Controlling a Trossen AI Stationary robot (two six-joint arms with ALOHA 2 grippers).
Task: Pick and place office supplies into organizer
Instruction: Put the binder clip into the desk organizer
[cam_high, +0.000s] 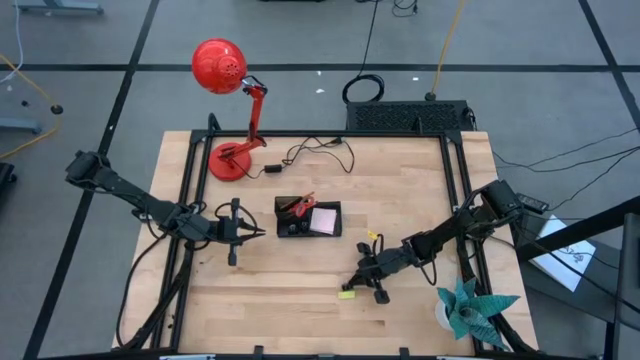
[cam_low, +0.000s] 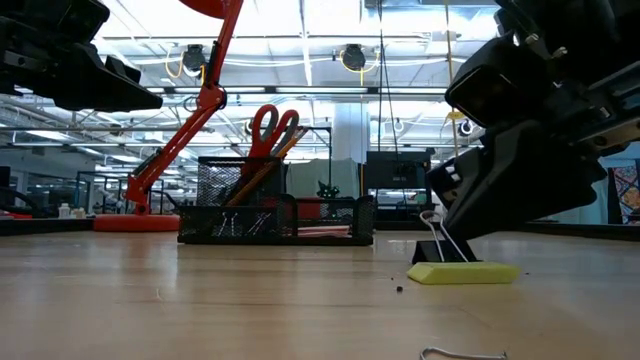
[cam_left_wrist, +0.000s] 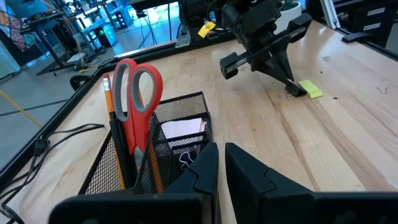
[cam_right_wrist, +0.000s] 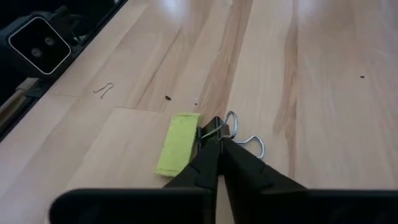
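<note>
Fingers of the right gripper (cam_right_wrist: 219, 149) are starting to open at the binder clip (cam_right_wrist: 214, 129) fastened to the yellow-green piece (cam_right_wrist: 177, 142), low on the table at five o'clock from the organizer (cam_high: 308, 217), readying a lift; the left gripper (cam_high: 262, 232) is waiting shut at nine o'clock.

red-handled scissors (cam_left_wrist: 138, 93) and orange pencils (cam_left_wrist: 107, 93) stand in the black mesh organizer (cam_left_wrist: 180, 134) by a pale pink sticky-note pad (cam_left_wrist: 183, 128); a yellow-green piece (cam_right_wrist: 178, 142) lies on light wood-grain tabletop (cam_right_wrist: 323, 93); red lamp (cam_high: 225, 75); teal paper plant (cam_high: 470, 308).
</note>
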